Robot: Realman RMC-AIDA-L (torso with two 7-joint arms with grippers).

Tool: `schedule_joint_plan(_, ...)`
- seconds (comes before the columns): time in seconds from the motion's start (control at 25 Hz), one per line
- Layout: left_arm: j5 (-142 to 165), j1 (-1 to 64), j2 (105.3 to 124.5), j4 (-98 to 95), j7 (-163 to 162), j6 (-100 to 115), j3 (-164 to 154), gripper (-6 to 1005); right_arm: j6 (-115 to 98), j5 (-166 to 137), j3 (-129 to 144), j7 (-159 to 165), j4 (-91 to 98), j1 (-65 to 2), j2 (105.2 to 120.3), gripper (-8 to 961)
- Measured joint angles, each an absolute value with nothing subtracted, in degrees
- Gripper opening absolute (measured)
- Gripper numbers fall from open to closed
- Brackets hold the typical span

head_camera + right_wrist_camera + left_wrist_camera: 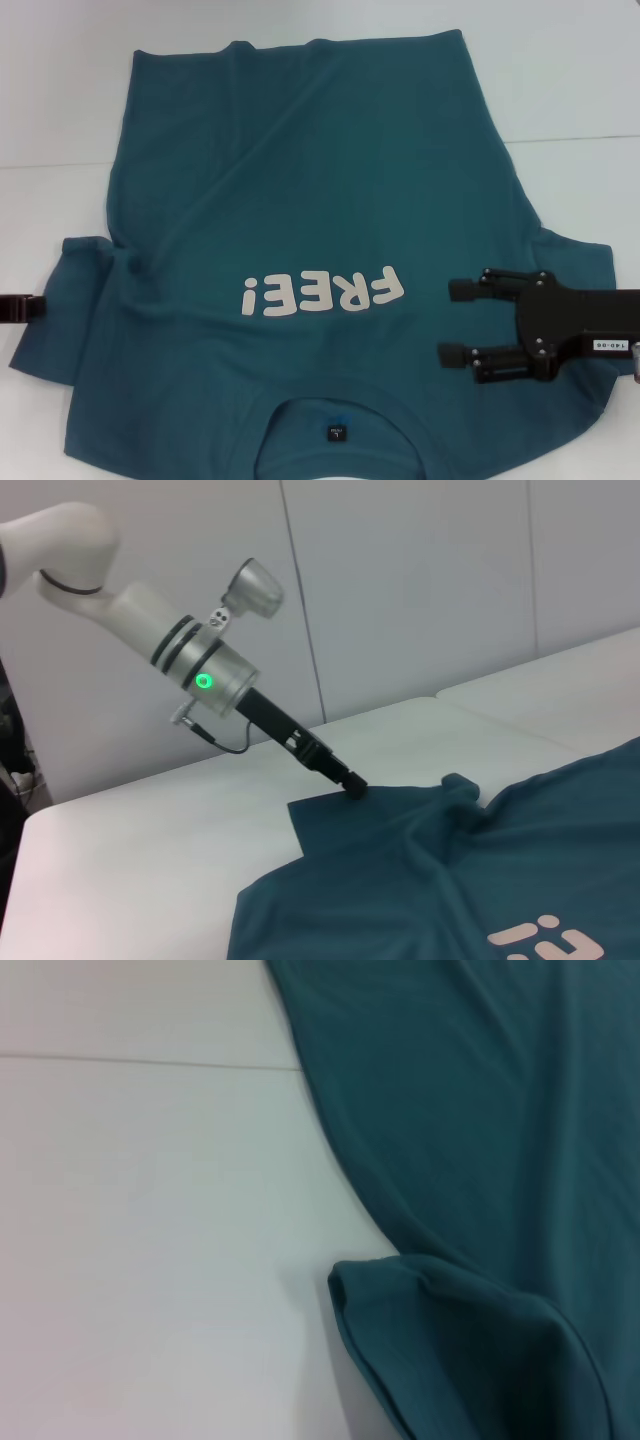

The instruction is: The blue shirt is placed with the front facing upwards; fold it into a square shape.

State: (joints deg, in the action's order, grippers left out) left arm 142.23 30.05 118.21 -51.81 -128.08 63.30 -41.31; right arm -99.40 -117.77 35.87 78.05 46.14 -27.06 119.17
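The blue shirt (pixel 300 210) lies spread across the white surface (pixel 580 70), filling most of the head view, its white "FREE!" lettering (pixel 322 291) face up and its neck label (pixel 338 433) at the bottom centre, collar toward the robot. That layout suits a fold inward from the sleeves, and each arm is stationed at one. At lower right, the right gripper (pixel 452 320) hovers over the right sleeve area, its two black fingers (pixel 463 290) parted wide and pointing toward the lettering, holding nothing. At the left edge, the left gripper (pixel 354 788) appears only as a dark tip beside the rumpled left sleeve (pixel 75 300); the right wrist view shows it pressed down at the sleeve's edge, with its fingers closed.
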Motion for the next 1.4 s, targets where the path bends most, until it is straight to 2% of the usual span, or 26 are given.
schedule_joint_plan(0.88,142.5,25.1,119.06,-60.3,-131.7,66.7,-41.1,-1,-99.1,-117.8,33.9,79.9,46.1,-27.4,119.06,922)
schedule_joint_plan(1.2,142.6,25.2,118.96,-61.0,-131.8,67.0,-41.5,0,-99.0,-117.8,33.9,80.0,46.1,-27.2,119.0,919)
schedule_joint_plan(1.4,142.7,25.8,118.27,-61.2,-131.8,67.2,-41.5,0,-99.0,-117.7,33.6,80.1,46.1,-27.2,118.99,918)
